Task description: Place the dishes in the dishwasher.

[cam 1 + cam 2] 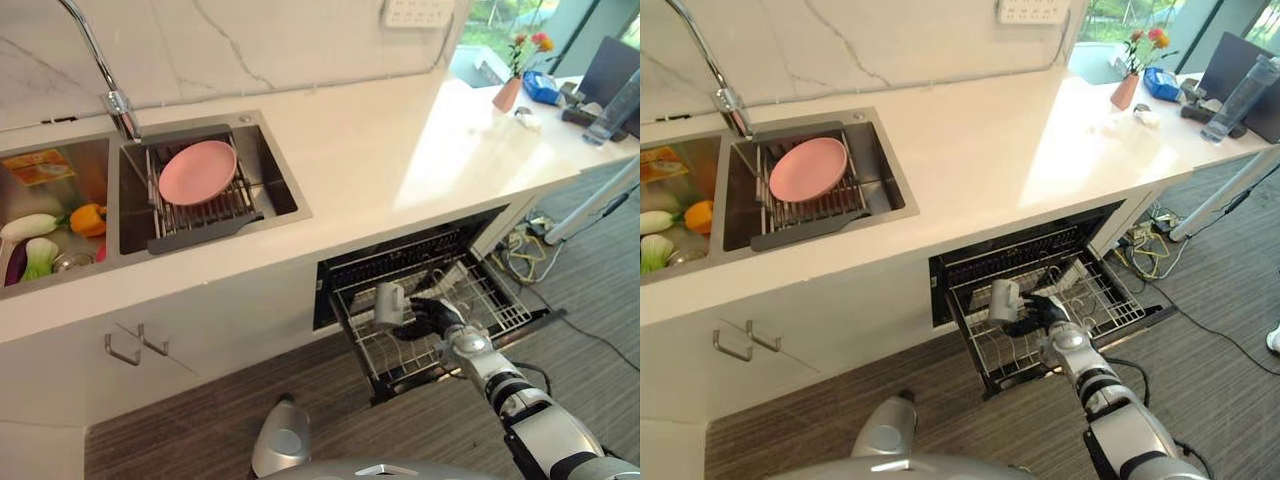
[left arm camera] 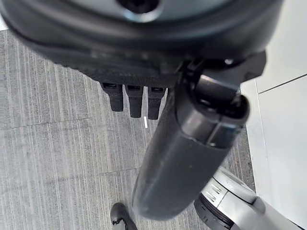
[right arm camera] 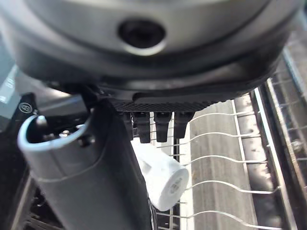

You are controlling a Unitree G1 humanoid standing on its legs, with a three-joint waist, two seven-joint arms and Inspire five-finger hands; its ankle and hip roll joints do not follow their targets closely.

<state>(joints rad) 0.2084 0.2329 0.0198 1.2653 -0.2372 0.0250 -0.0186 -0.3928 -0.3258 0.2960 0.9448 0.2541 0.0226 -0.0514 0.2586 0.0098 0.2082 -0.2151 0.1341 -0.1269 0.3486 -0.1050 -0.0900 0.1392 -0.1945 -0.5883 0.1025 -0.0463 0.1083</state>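
At lower centre the right hand reached over the pulled-out dishwasher rack, its fingers relaxed and holding nothing, a white cylindrical piece lying in the rack wires just past them. The left hand hung over the floor, fingers loosely straight. Further back at upper left, the pink plate rested on the drying rack in the sink, set in the white surface
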